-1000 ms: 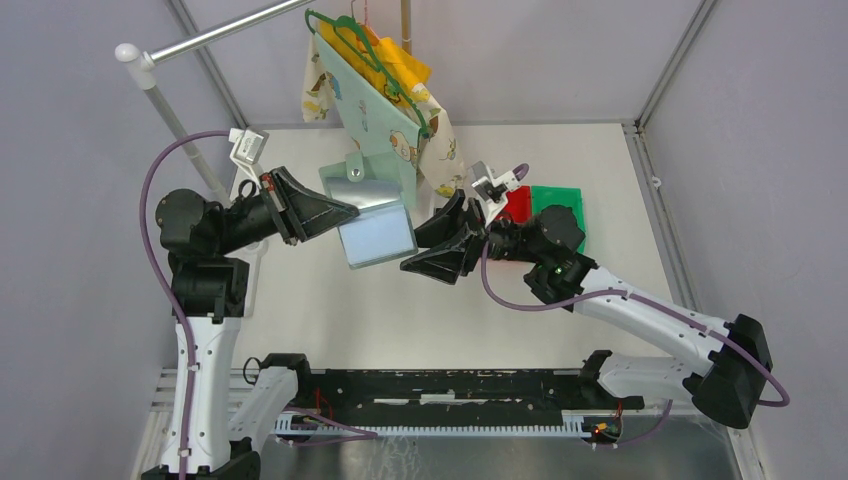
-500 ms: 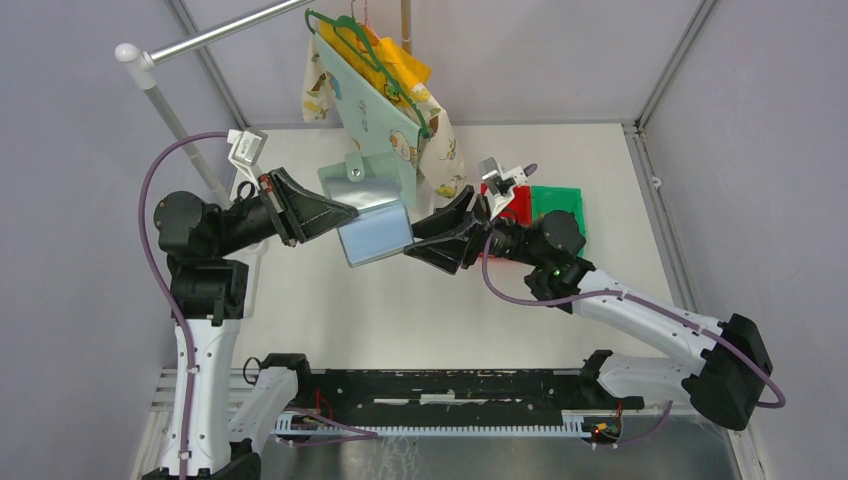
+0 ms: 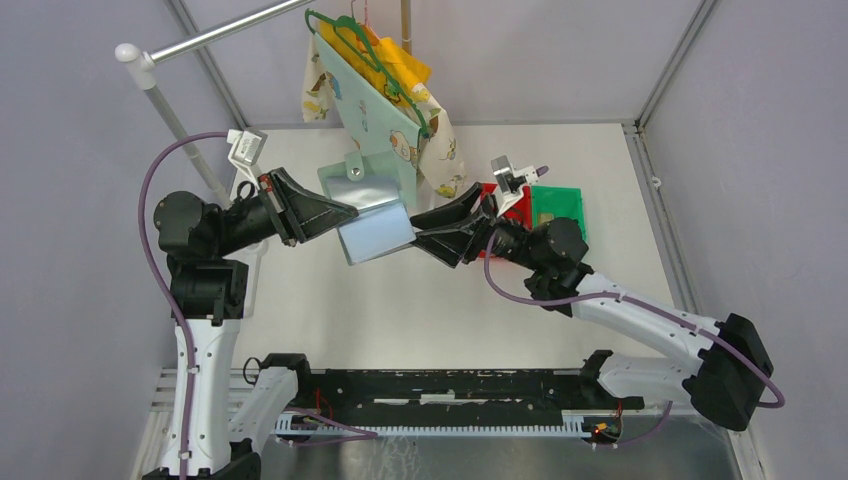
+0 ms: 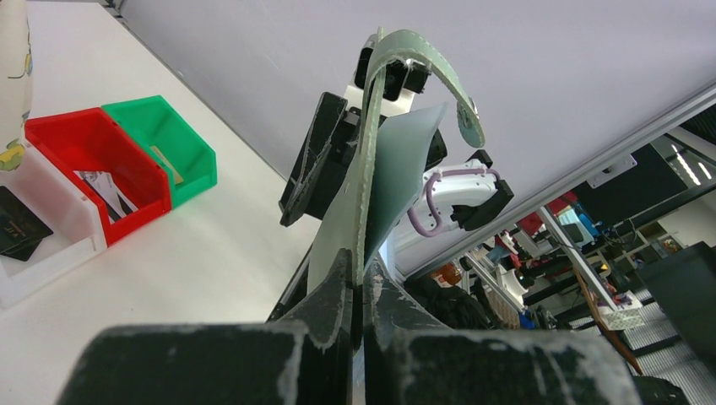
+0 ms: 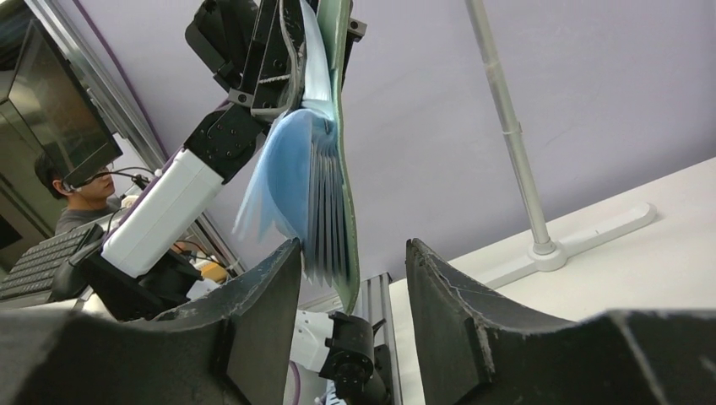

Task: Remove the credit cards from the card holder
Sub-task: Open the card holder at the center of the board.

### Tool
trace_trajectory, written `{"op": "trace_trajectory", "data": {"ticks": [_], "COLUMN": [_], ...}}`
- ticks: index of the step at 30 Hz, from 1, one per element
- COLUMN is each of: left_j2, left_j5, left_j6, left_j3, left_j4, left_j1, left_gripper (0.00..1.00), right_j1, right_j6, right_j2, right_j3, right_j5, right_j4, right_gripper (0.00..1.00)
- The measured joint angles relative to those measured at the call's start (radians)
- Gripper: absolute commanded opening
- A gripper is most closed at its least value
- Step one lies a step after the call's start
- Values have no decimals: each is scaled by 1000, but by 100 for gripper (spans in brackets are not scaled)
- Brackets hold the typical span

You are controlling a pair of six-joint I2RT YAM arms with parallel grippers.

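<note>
No legible text, brand, number or sign found in any view. Faint pale marking noted on flat black card (image 4: 18,229) lying in white plastic bin (image 4: 46,263), too small to read. Printed sheet in red plastic bin (image 4: 74,133) too blurred to read. Cartoon figures only on pale green hanging cloth (image 3: 372,98), no lettering made out.

Overhead, wrist close-ups sharing card holder (image 3: 365,190)
</note>
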Motion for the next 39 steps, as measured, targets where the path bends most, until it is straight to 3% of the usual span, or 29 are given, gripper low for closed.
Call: {"op": "trace_trajectory", "data": {"ticks": [10,15,18,22,26,29,33,39], "left_j2": [-6,-6,-8,-12,-16,-16,2,7], "left_j5": [0,0,0,0,-3,-6,-5,-7], "left_j6": [0,1,2,2,40,132,310,614], "left_j3": [0,0,-7,-14,-17,-13,26,109], "left_j4": [0,-2,-5,-9,-48,-124,-286,-493], "left_j1": [0,0,0,0,0,0,0,0], "left_gripper": [2,2,2,4,20,51,79,91], "right_j1": [0,0,4,7,7,6,7,7], "right_j6": [77,127,143,151,171,191,201,175], "right_j2": [66,108,137,146,156,164,164,144], "right_j3": [40,62,97,121,146,149,149,153], "right_j5": [5,-31,-51,-53,-56,-59,-44,24], "right_j4": [66,132,150,156,158,147,99,-83], "right_gripper": [61,59,54,33,11,0,0,0]}}
